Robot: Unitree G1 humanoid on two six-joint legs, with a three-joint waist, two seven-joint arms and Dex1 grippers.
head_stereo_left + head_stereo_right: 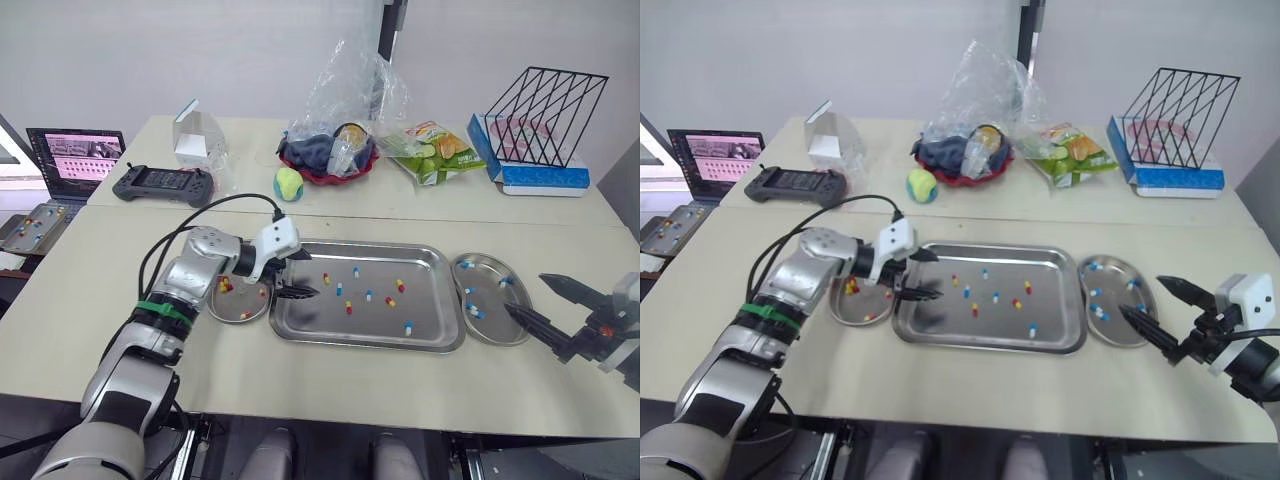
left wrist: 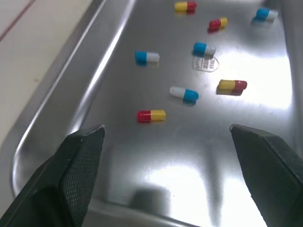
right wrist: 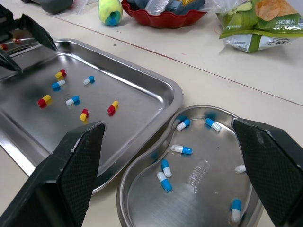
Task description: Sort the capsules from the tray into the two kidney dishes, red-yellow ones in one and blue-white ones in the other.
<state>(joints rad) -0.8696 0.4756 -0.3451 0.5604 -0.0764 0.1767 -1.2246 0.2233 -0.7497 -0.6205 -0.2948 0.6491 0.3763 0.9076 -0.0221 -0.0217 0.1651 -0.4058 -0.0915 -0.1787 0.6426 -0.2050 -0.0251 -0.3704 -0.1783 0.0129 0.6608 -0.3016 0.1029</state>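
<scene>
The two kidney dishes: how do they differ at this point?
The left kidney dish holds red-yellow capsules; the right kidney dish holds blue-white capsules. The left kidney dish sits against the tray's left end; the right kidney dish sits against its right end. Both are shiny steel, kidney-shaped, and lie flat on the table.

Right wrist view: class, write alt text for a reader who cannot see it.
The open right gripper faces a steel kidney dish holding only blue-white capsules. Beside it, a steel tray holds red-yellow capsules and more blue-white ones.
</scene>
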